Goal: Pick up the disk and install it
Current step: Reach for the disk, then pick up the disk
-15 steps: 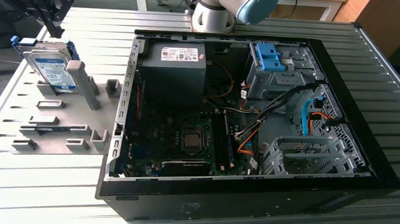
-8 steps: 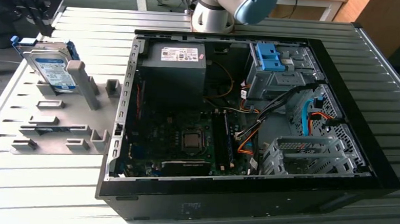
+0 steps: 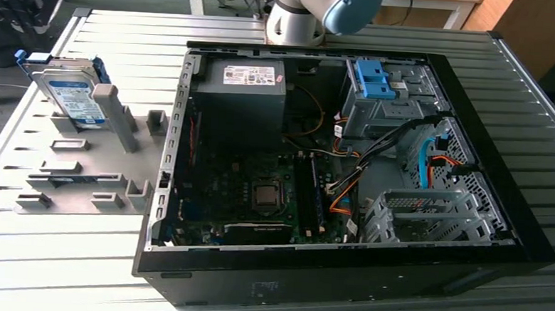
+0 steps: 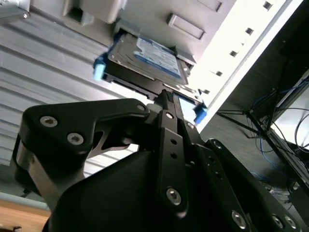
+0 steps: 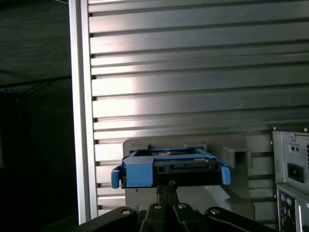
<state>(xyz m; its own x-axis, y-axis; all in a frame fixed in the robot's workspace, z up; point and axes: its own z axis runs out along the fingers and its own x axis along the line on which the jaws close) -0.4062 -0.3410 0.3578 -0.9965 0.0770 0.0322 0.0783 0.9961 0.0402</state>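
The gripper has its fingers pressed together with nothing between them, while the disk leans on edge in a grey stand on the slatted metal table, at the exterior view's left of the open computer case, untouched by the arm

Your disk is silver with a white-and-blue label and blue rails along its edges. In the second wrist view you'll see the end effector in matte black. The desk is silver-grey, striped with long ridges. The computer case is black; inside you have a blue bracket, orange cables and a grey box with a white sticker
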